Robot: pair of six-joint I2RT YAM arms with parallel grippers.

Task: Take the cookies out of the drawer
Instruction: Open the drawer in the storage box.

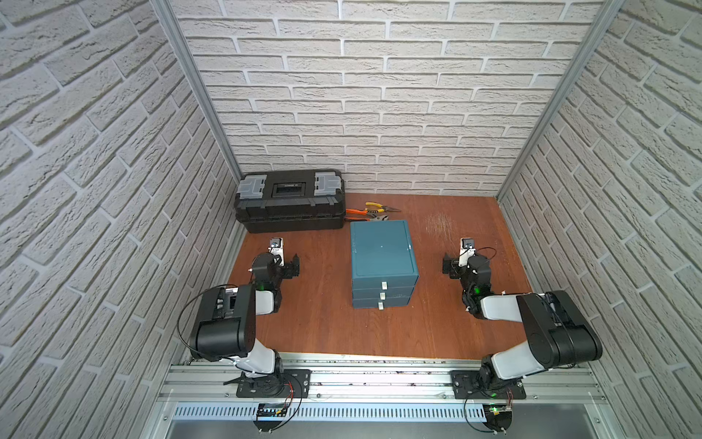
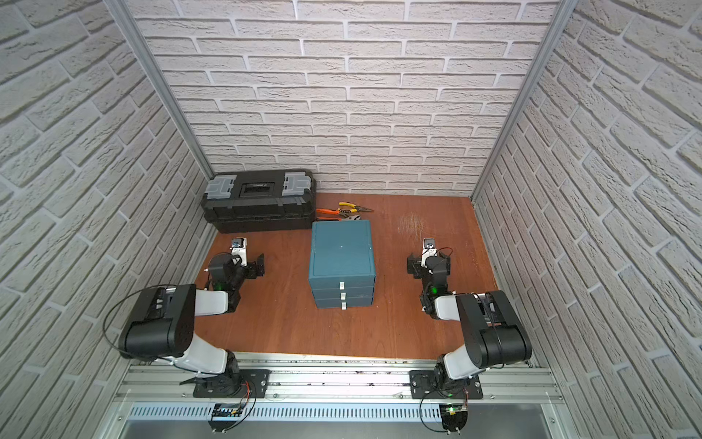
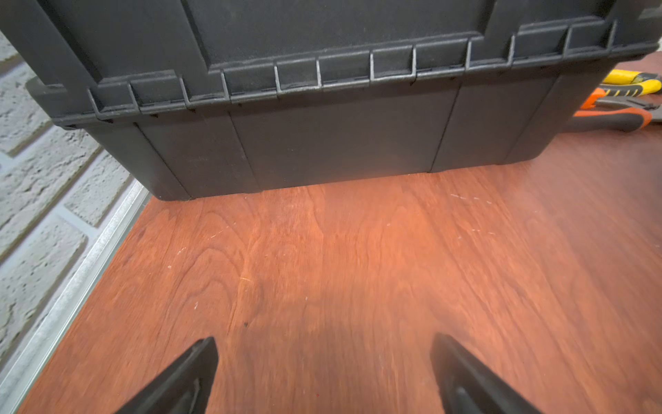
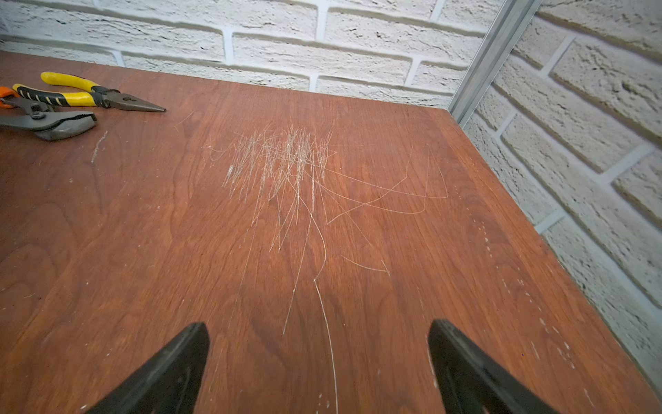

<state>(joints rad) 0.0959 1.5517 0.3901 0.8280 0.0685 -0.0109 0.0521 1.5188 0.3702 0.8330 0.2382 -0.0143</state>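
Two robot arms wait either side of a closed blue drawer unit (image 1: 383, 262) on a scuffed wooden table (image 1: 323, 330), apparently parked before work starts. Nearest the camera head, the unit's three stacked drawer fronts face the arms' bases, each with a small pale pull (image 1: 383, 295), placed so a pull toward the bases would slide a drawer out. The left pincer (image 3: 322, 372) and right pincer (image 4: 318, 362) both stand wide apart and hold nothing, hovering low over bare wood well clear of the unit. The cookies are not visible; judging by the task, they lie inside a shut drawer, so their direction and long axis cannot be told. Farther back, two pairs of pliers (image 1: 370, 212) lie just behind the unit beside a black toolbox (image 1: 290, 201) against the brick-patterned wall.
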